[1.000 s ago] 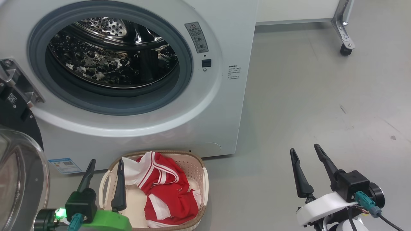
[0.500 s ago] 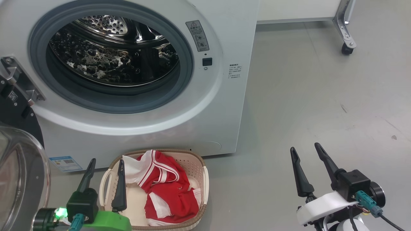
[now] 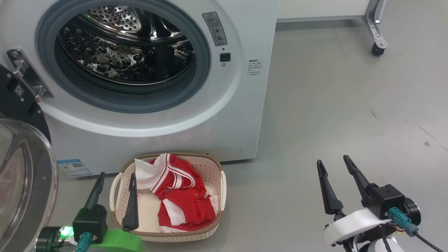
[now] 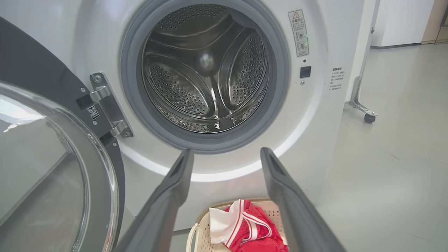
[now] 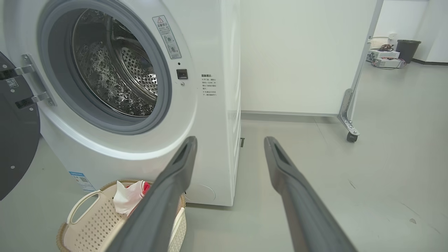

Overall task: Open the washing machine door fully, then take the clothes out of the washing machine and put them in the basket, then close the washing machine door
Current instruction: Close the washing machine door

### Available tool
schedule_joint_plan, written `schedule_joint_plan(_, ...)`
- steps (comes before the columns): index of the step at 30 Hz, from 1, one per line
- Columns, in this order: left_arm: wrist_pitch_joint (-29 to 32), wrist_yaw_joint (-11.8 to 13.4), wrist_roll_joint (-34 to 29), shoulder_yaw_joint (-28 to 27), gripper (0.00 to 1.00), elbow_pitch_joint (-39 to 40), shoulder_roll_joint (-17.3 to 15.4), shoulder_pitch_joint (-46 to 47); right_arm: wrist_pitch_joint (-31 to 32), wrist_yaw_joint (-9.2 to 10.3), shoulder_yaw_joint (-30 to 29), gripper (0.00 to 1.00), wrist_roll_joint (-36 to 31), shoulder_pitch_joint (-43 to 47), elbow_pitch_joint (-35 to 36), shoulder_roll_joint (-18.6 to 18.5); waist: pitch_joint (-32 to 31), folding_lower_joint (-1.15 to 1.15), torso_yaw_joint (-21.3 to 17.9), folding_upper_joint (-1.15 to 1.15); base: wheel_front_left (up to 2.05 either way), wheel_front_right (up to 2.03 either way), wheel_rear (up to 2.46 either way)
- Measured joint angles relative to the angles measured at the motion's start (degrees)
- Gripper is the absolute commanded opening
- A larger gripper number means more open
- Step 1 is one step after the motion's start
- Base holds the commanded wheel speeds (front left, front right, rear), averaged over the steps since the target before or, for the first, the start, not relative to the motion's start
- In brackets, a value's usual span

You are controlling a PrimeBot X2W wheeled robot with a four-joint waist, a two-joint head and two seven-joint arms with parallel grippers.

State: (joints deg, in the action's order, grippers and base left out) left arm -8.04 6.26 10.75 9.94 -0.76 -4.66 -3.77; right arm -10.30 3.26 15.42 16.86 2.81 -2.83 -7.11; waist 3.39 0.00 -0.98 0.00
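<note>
Clothes [image 3: 182, 196] lie soft and light in the basket [image 3: 212, 171], and the drum [image 3: 122, 52] looks empty. You next need the washing machine door [image 3: 24, 182], swung open on the robot's left. It is big, stiff, with slippery glass, so push its black rim [image 3: 15, 112]. The left gripper [image 3: 117, 175] and right gripper [image 3: 333, 159] are open, holding nothing.

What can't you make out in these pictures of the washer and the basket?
Washing machine door: head view, cut off by the left edge; its far rim is unseen.
Basket floor: head view, mostly hidden under the clothes.
Blue label: head view, print too small to read.
Warning sticker: left wrist view, text too small.
</note>
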Motion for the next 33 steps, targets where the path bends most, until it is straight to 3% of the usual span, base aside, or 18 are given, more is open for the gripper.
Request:
schedule_joint_plan(16, 0.41, 0.0, 0.0, 0.0, 1.0, 1.42, -0.01, -0.34, 0.42, 0.01, 0.01, 1.0, 0.27, 0.07, 0.38, -0.15, 0.11, 0.0, 0.51, 0.0, -0.87, 0.89, -0.02)
schedule_joint_plan(33, 0.91, 0.01, -0.01, -0.27, 1.0, 1.96, -0.16, -0.44, 0.42, 0.43, -0.07, 1.0, 0.36, 0.08, 0.44, -0.11, 0.05, 0.0, 0.57, 0.0, -0.22, 0.22, 0.0)
